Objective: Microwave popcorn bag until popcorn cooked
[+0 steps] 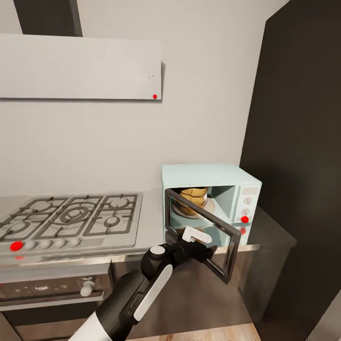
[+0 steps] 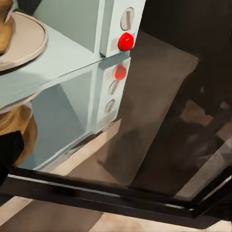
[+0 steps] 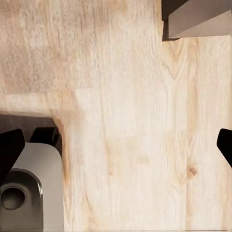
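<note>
Door-closing step: the tan-brown crumpled paper popcorn bag (image 1: 193, 198) sits on the turntable inside the small pale mint-blue microwave (image 1: 208, 176).
The left gripper (image 1: 202, 242), finger state indiscernible, meets the dark glass door (image 1: 204, 233); next, swing it shut. The right gripper (image 3: 116, 145), fingers apart, faces wooden floor (image 3: 130, 96).

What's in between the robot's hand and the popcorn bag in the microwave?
The microwave's open glass door is. In the head view, the left gripper sits at the door, and the popcorn bag stands behind it on the plate inside the microwave.
</note>
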Robot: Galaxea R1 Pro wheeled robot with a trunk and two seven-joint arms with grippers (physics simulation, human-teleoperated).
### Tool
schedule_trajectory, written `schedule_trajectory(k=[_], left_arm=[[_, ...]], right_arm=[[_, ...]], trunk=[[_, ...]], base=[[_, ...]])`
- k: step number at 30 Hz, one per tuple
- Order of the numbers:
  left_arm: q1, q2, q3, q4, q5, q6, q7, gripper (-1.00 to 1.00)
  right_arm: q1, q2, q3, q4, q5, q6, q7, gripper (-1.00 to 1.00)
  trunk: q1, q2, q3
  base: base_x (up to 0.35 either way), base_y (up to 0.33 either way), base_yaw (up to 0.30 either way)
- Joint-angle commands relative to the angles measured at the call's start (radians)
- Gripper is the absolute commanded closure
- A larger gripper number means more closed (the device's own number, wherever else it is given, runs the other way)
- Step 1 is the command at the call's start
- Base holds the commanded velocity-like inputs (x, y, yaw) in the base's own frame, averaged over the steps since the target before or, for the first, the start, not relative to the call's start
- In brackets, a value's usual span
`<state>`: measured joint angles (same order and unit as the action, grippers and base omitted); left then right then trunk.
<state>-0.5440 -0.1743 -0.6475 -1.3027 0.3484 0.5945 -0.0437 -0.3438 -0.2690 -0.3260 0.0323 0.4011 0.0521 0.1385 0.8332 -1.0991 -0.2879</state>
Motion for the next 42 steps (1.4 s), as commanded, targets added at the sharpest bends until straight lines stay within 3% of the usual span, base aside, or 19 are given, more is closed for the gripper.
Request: schedule_trajectory(k=[1,15,17,19,21,30,33,37,42], left_arm=[[-0.001,0.0,0.001,0.0,0.003,0.005,-0.002,-1.0],[-0.001,0.0,-0.001,0.001,0.003,0.005,0.003,-1.0],[-0.001,0.0,-0.001,0.003,0.004,0.005,0.049,-1.0],[-0.001,0.0,-0.002,0.004,0.005,0.004,0.152,-1.0],[-0.001,0.0,-0.001,0.008,0.005,0.004,0.183,-1.0],[-0.001,0.0,0.0,0.011,0.0,-0.027,0.204,-1.0],[-0.073,0.0,0.002,0.037,0.011,-0.033,0.256,-1.0],[-0.091,0.0,0.002,0.055,0.044,-0.033,0.266,-1.0],[-0.118,0.0,0.007,0.058,0.051,-0.035,0.27,-1.0]], right_arm=[[-0.001,0.0,-0.008,0.001,0.009,0.002,0.002,-1.0],[-0.001,0.001,-0.008,0.001,0.008,0.004,0.001,-1.0],[-0.001,0.001,-0.008,0.001,0.007,0.004,0.001,-1.0],[-0.001,0.001,-0.008,0.002,0.007,0.004,0.001,-1.0],[0.011,0.001,-0.009,0.002,0.006,0.001,0.001,-1.0],[0.074,-0.001,-0.011,0.001,-0.002,-0.049,0.001,-1.0],[0.077,-0.004,-0.013,0.001,-0.002,-0.053,0.001,-1.0],[0.077,-0.005,-0.013,0.001,-0.002,-0.054,0.001,-1.0],[0.077,-0.007,-0.013,0.001,-0.002,-0.056,0.002,-1.0]], trunk=[[0.0,-0.001,-0.001],[0.0,-0.001,0.007],[0.0,-0.001,0.008],[0.0,-0.001,0.009],[0.0,-0.001,0.011],[0.0,-0.001,0.016],[0.0,-0.001,0.017],[0.0,-0.001,0.019],[0.0,-0.001,0.019]], base=[[0.0,0.0,-0.197],[0.0,0.0,-0.221],[0.0,0.0,-0.223],[0.0,0.0,-0.223],[0.0,0.0,-0.223],[0.0,0.0,-0.223],[0.0,0.0,-0.223],[0.0,0.0,-0.186],[0.0,0.0,-0.022]])
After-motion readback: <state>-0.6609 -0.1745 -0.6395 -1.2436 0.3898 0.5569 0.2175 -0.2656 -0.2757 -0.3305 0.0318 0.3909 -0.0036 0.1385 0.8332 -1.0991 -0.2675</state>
